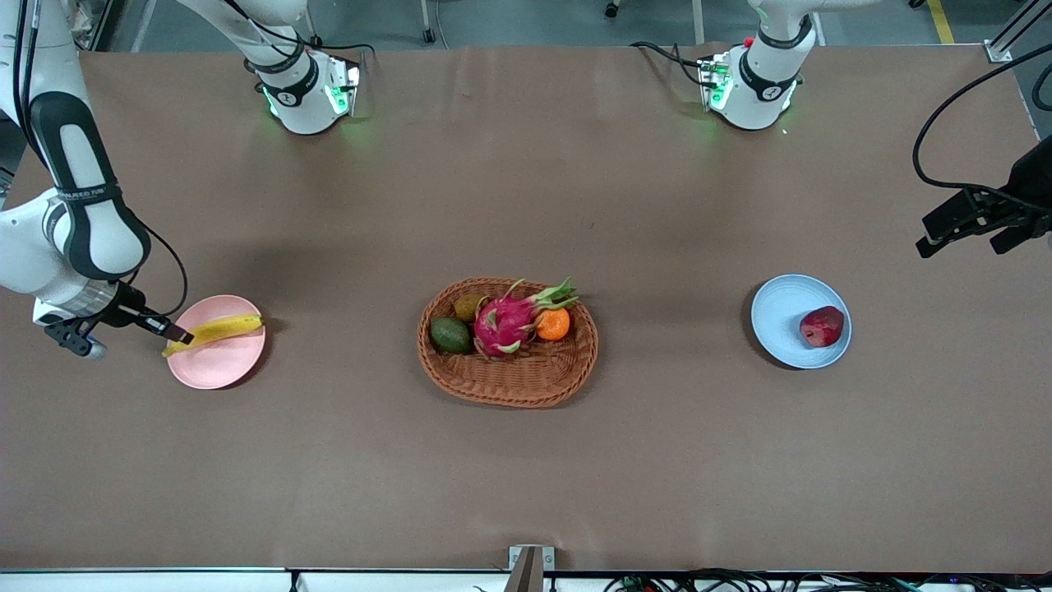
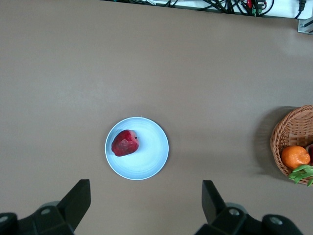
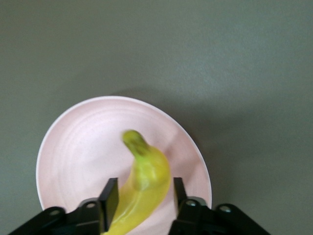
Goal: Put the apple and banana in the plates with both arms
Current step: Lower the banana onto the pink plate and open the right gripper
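Dark red apple [image 1: 822, 326] on blue plate [image 1: 781, 316]; yellow banana [image 1: 218, 330] across pink plate [image 1: 215, 360].
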